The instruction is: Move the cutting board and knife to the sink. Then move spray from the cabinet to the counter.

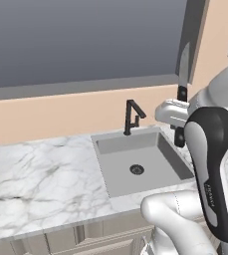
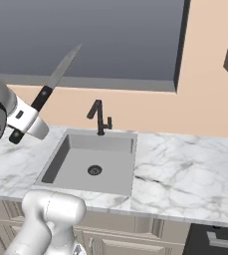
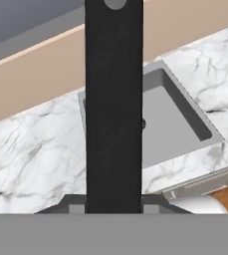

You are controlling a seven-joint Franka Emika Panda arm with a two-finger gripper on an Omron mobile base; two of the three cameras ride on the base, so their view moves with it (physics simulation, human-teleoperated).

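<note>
Knife (image 3: pixel 113 99) handle, black, fills mid hand view, clamped in claw (image 2: pixel 30 118) held high in the air, beside and above sink (image 1: pixel 135 164). Grey blade points up, tilted. Sink basin bare, marble tabletop (image 2: pixel 185 164) open both sides, faucet (image 1: pixel 132 115) at back rim.

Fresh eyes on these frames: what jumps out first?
The knife jumps out: the gripper holds it by its black handle, blade pointing up, high above the counter. Below it sits the grey sink with a dark faucet at the back. The hand view has the handle as a dark bar down its middle.
</note>
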